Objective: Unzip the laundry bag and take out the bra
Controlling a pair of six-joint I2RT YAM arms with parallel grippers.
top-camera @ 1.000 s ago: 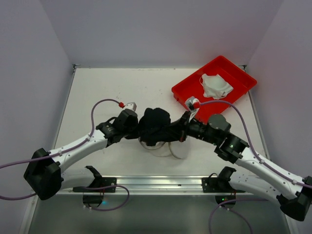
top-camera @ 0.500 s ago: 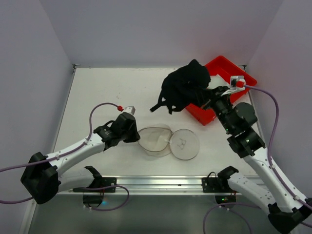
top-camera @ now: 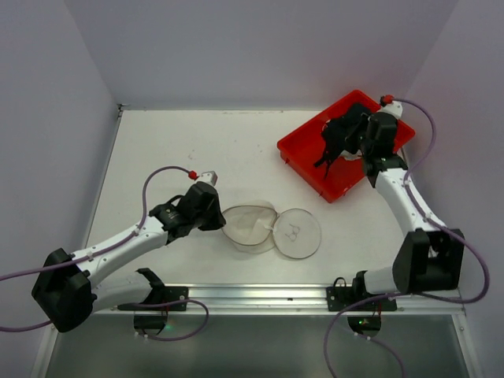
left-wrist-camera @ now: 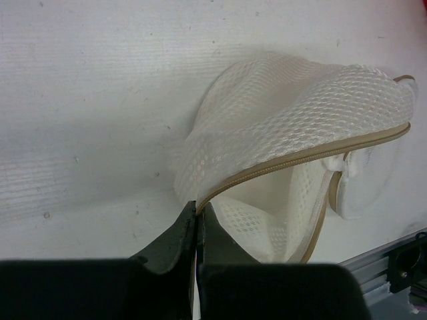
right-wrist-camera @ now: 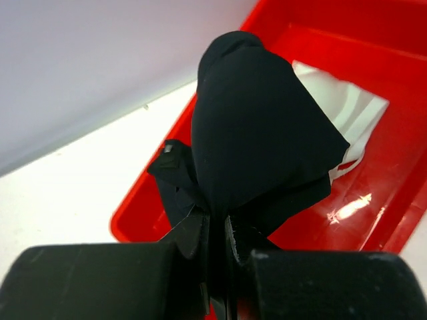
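The white mesh laundry bag (top-camera: 250,225) lies flattened and unzipped in the middle of the table, its round end with the bra icon (top-camera: 297,233) lying flat to the right. In the left wrist view the bag (left-wrist-camera: 293,127) gapes open, with a tan zipper edge. My left gripper (top-camera: 218,217) is shut on the bag's zipper rim (left-wrist-camera: 195,203). My right gripper (top-camera: 340,140) is shut on the black bra (right-wrist-camera: 257,133) and holds it over the red tray (top-camera: 303,150). The bra (top-camera: 337,135) hangs over the tray.
The red tray (right-wrist-camera: 400,200) stands at the back right and holds a white garment (right-wrist-camera: 353,110) under the black bra. The arms' mounting rail (top-camera: 252,295) runs along the near edge. Grey walls close the back and sides.
My right arm pulled the black bra out of the bag, swung it to the back and right, and now holds it over the red tray. The left gripper kept holding the bag.
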